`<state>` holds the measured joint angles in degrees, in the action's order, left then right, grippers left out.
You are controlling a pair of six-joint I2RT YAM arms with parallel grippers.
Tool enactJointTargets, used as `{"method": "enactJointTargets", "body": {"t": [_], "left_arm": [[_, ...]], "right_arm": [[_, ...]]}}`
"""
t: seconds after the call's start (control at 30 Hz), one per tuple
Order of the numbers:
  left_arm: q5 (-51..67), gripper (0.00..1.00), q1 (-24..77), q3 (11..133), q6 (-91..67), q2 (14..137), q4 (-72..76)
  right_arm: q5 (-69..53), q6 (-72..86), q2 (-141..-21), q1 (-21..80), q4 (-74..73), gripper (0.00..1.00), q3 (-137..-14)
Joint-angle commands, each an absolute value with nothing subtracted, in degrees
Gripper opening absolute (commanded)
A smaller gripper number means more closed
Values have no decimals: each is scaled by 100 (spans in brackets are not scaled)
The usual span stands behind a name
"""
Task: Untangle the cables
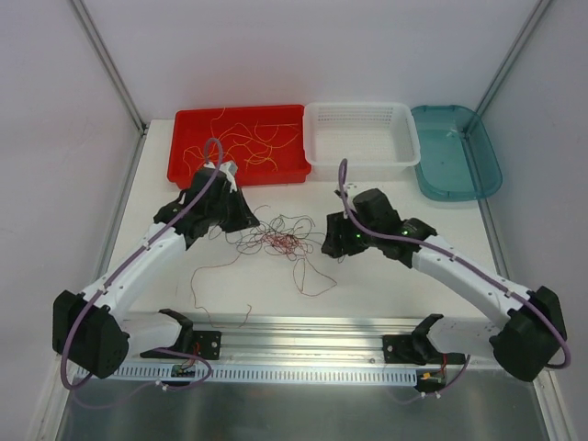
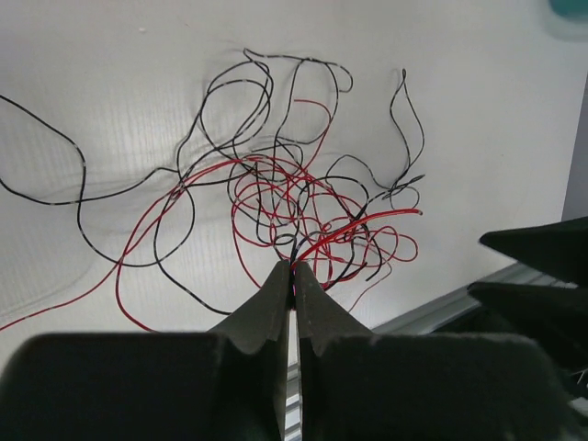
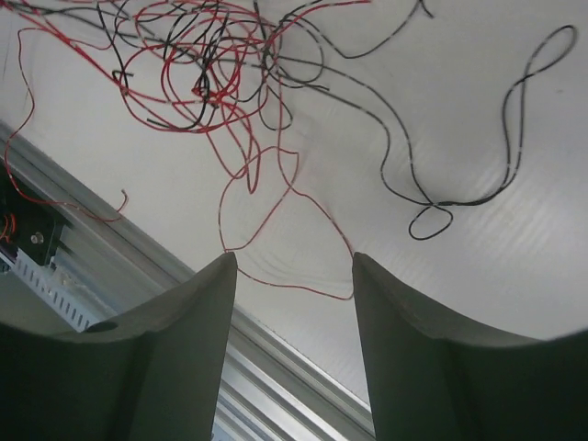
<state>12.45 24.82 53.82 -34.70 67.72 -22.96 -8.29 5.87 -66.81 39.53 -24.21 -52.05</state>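
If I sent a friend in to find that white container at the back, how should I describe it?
Look along the far edge of the table, where three containers sit in a row. The white basket is the middle one, between the red tray and the teal tray. It alone has open lattice walls; its neighbours are solid-walled.

cables [image 1: 276, 241] on table [image 1: 386, 285]; more, seemingly, in far-left tray [image 1: 276, 174].

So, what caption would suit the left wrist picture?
Closed left gripper pinching strands from a tangle of thin red and black wires on a white table.
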Motion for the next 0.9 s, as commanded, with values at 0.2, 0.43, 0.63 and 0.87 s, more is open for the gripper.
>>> {"method": "enactJointTargets", "body": {"t": [0.2, 0.43, 0.63, 0.87], "left_arm": [[483, 0, 2522, 5897, -4280, 6521, -2153], [422, 0, 2522, 5810, -4456, 6399, -2145], [334, 0, 2514, 5739, -4438, 6311, -2153], [26, 0, 1935, 5476, -4193, 6056, -2206]], "right_arm": [[-1098, 756, -7663, 4430, -28, 59, -4685], [-1037, 931, -8665, 4544, 772, 59, -4772], [-958, 1063, -9184, 4553, 1107, 46, -4799], [-325, 608, -7763, 4378, -138, 1, -4606]]}}
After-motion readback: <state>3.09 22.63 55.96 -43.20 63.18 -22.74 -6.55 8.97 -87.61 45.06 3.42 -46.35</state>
